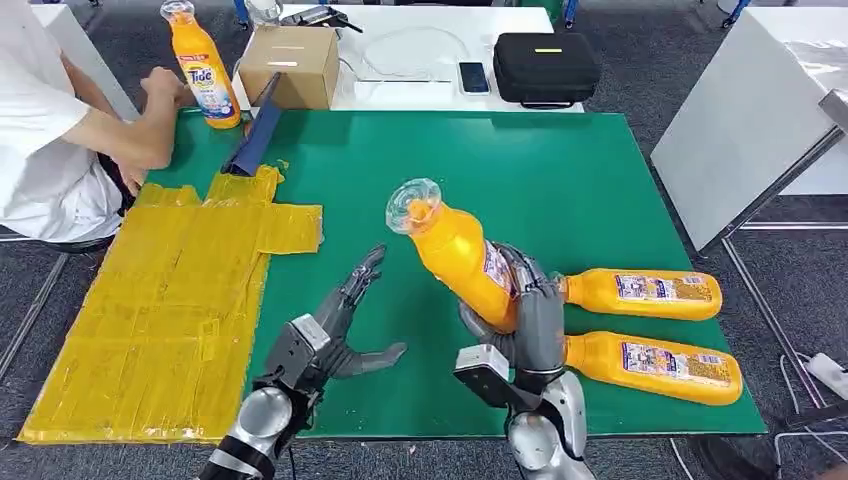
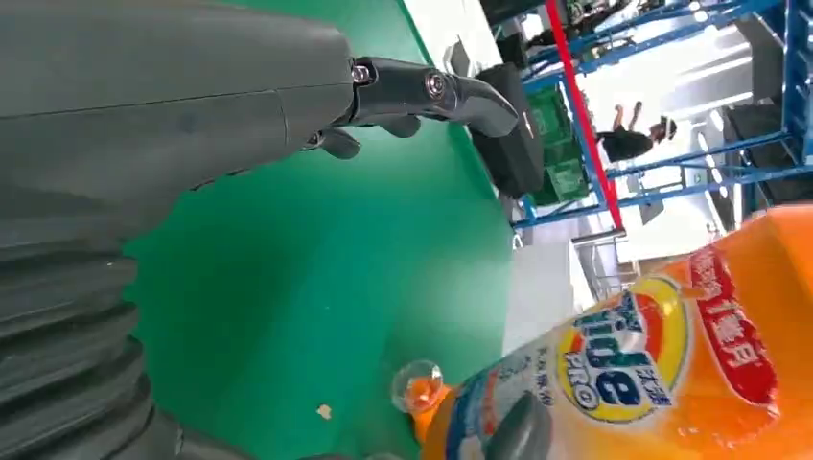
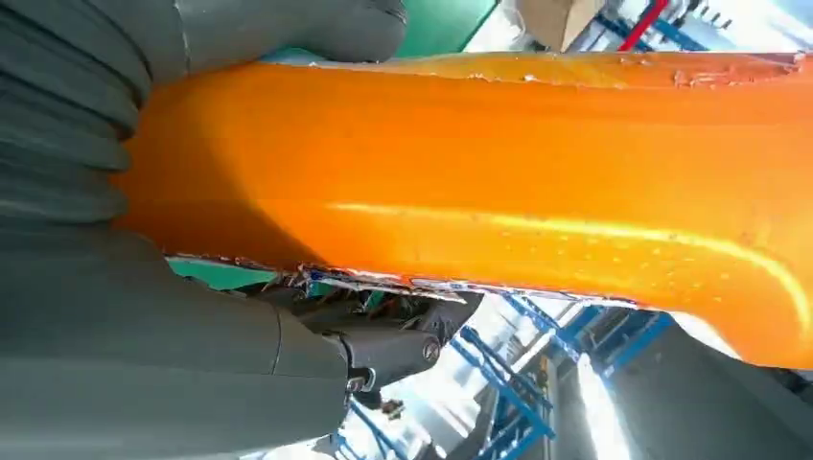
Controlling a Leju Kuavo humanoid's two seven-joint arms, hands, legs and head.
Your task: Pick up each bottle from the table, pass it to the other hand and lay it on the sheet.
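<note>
My right hand (image 1: 530, 320) grips an orange bottle (image 1: 455, 250) by its body, lifted off the green table and tilted with its clear cap up and to the left. The same bottle (image 3: 499, 182) spans the right wrist view, and its label (image 2: 633, 355) looms close in the left wrist view. My left hand (image 1: 335, 335) hovers open just left of it, fingers spread (image 2: 431, 91) and apart from the bottle. Two more orange bottles (image 1: 650, 293) (image 1: 655, 367) lie on their sides at the right. The yellow sheet (image 1: 170, 300) lies on the table's left part.
A person (image 1: 60, 140) sits at the far left with a hand by an upright orange bottle (image 1: 205, 70). A dark blue flat object (image 1: 255, 130) lies beside it. On the white table behind stand a cardboard box (image 1: 290, 65), a phone (image 1: 473, 77) and a black case (image 1: 545, 68).
</note>
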